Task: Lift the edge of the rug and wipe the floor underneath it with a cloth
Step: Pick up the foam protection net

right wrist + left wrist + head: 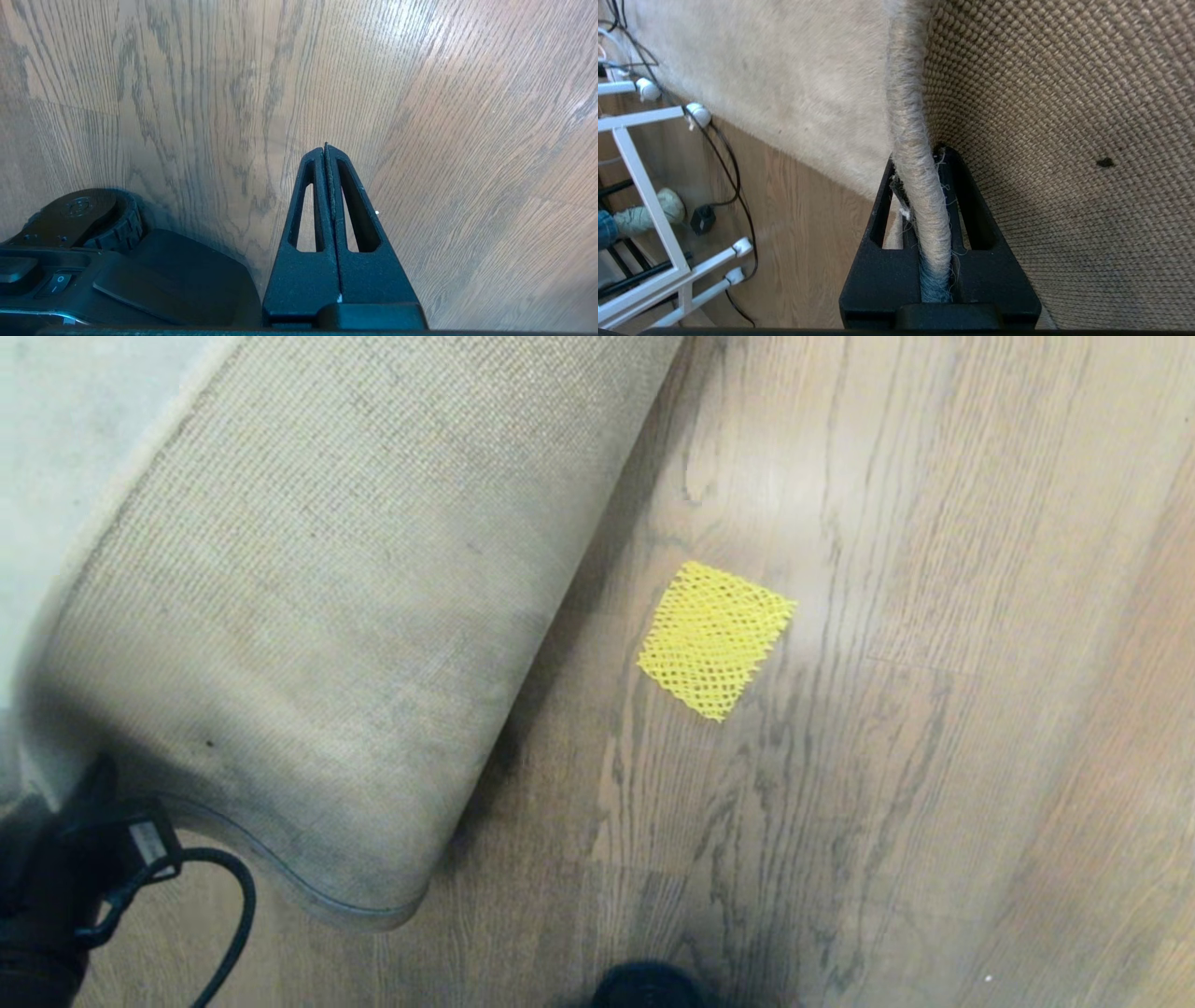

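Observation:
The rug edge (pixel 906 93) is lifted and folded back, so its beige woven backing (pixel 308 616) faces up over the floor (pixel 934 756). My left gripper (pixel 917 156) is shut on the thick bound border, with the pale pile (pixel 784 70) on one side and the backing on the other. The left arm (pixel 65 868) shows at the head view's lower left. The yellow mesh cloth (pixel 714 639) lies flat on the bare planks to the right of the fold, untouched. My right gripper (pixel 325 147) hangs shut and empty over the wood floor (pixel 467 140).
A white metal frame (pixel 654 210) with capped feet and black cables (pixel 733 172) stands on the floor beyond the rug. My base with its black wheel (pixel 93 219) sits beside the right gripper. A dark round part (pixel 644 985) shows at the head view's bottom edge.

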